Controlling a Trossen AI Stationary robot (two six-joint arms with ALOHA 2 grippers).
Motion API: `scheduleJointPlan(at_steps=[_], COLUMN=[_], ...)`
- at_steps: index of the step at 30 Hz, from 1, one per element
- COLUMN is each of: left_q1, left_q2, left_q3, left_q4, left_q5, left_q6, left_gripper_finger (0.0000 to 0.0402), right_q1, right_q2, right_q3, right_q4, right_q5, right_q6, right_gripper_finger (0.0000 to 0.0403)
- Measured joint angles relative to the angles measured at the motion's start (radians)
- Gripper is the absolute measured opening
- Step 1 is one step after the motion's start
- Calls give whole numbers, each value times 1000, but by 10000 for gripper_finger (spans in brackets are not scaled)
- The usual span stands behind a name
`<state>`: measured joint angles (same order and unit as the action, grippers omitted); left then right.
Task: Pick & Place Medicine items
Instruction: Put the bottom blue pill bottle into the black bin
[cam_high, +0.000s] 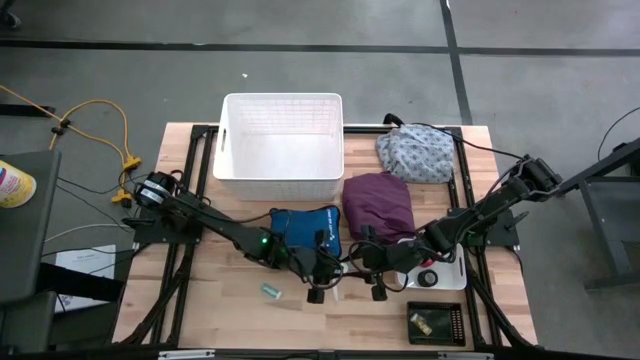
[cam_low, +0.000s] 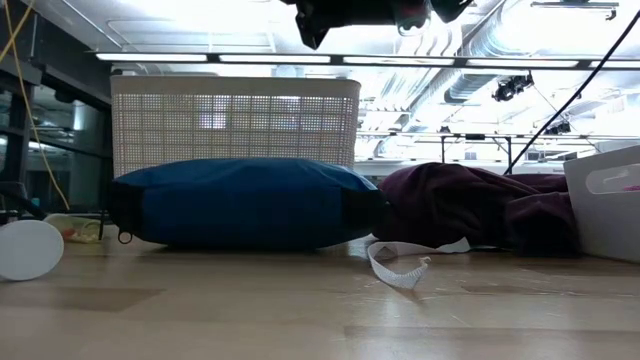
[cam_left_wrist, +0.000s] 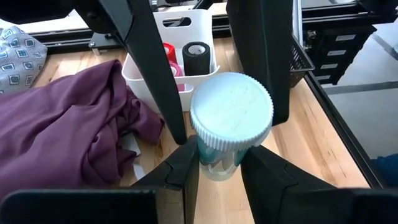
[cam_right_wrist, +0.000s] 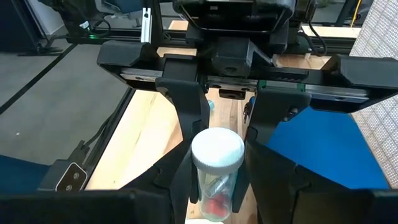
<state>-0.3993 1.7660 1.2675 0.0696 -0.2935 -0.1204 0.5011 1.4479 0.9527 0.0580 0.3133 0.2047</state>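
Just in front of the blue zip pouch (cam_high: 305, 226), a white-capped vial (cam_left_wrist: 229, 118) is clamped by the left claw (cam_high: 322, 285), with the right claw (cam_high: 377, 283) part open around it; a handover is judged underway, needing one release.

I have both arms stretched well above the table's middle, wrists facing each other; my left gripper (cam_high: 322, 283) is clamped shut; my right gripper (cam_high: 372, 281) is part open.
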Motion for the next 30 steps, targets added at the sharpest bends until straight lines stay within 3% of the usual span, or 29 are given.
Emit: scheduleJointPlan(at_steps=[16,25,30], left_q1=[0,0,0], left_q2=[0,0,0], left_q3=[0,0,0], left_q4=[22,21,22], left_q5=[0,0,1], left_q6=[17,16,16], left_gripper_finger=[95,95,96], right_q1=[0,0,0], right_q2=[0,0,0], right_q3=[0,0,0], right_q4=[0,-1,-1], right_q5=[-3,-3,-3], right_q6=[0,-8,-19], right_gripper_finger=[138,98,99])
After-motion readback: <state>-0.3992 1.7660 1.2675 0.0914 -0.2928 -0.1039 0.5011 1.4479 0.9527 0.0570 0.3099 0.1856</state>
